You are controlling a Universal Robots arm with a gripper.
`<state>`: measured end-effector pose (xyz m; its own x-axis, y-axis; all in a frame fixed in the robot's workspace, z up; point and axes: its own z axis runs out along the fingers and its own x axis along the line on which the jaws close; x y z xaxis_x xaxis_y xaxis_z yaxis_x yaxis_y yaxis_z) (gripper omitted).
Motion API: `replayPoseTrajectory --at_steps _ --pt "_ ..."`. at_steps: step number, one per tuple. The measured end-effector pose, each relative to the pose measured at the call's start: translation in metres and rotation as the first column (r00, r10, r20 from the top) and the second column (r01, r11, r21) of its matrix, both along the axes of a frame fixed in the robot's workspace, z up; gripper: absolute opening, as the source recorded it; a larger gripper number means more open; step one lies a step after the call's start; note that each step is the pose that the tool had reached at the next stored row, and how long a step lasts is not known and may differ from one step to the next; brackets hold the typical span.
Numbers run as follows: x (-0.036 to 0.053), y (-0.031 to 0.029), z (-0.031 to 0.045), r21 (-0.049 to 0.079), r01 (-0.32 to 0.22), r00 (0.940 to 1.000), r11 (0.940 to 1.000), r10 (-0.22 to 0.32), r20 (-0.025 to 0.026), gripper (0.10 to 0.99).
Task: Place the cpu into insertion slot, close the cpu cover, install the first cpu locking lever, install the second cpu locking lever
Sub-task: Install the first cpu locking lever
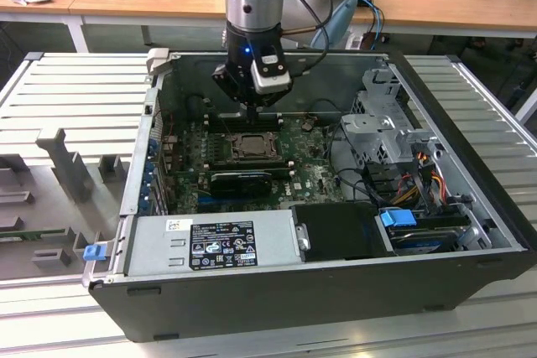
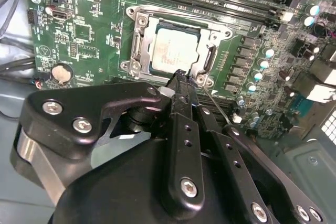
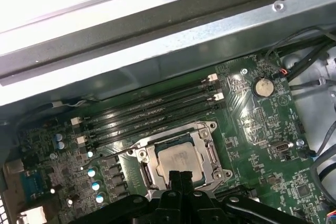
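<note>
Pincer (image 2: pixel 181 74) closed tight, its black fingertips pressed together with nothing visible between them, poised at one edge of the socket (image 2: pixel 157 15).

An open dark metal computer case (image 1: pixel 252 308) holds a green board (image 3: pixel 262 129) lying flat on its floor, and the square, silvery-rimmed socket sits near the board's middle. The chip (image 2: pixel 176 51), flat, square and pale tan-silver, lies in the socket. The thin silvery cover (image 2: pixel 137 45) is down around it, its window framing the chip's face. A thin metal rod (image 2: pixel 215 103) runs just beside the fingertips. Long black memory slots (image 3: pixel 152 111) lie parallel along one edge of the socket. A grey labelled power box (image 1: pixel 210 241) fills one corner of the case.
</note>
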<state>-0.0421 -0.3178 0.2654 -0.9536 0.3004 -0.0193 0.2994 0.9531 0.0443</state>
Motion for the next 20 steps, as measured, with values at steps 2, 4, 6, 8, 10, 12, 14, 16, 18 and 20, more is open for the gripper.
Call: replayPoseTrajectory --at_steps 2,4,6,8,10,12,14,16,18,20 --pt "0.0000 0.0000 0.0000 0.000 -0.012 0.9999 0.9999 0.012 0.0000 0.106" --pt "0.0000 0.0000 0.0000 0.000 -0.040 0.9992 0.9992 0.040 0.0000 0.106" --pt "0.0000 0.0000 0.0000 0.000 -0.072 0.9974 0.9974 0.072 0.0001 0.106" --pt "0.0000 0.0000 -0.0002 0.000 -0.119 0.9928 0.9928 0.119 0.0000 0.106" --pt "0.0000 0.0000 -0.0003 0.000 -0.157 0.9876 0.9876 0.157 -0.0001 0.106" --pt "0.0000 0.0000 -0.0005 0.000 -0.193 0.9813 0.9813 0.193 0.0000 0.106" --pt "0.0000 0.0000 -0.0007 0.000 -0.250 0.9684 0.9684 0.250 -0.0001 0.106" --pt "-0.0012 0.0000 -0.0011 0.001 -0.279 0.9602 0.9602 0.279 0.0004 0.106" --pt "-0.0066 0.0000 -0.0011 0.002 -0.279 0.9602 0.9602 0.279 0.0005 0.106" --pt "-0.0136 0.0000 -0.0014 0.002 -0.279 0.9602 0.9602 0.279 0.0006 0.106"
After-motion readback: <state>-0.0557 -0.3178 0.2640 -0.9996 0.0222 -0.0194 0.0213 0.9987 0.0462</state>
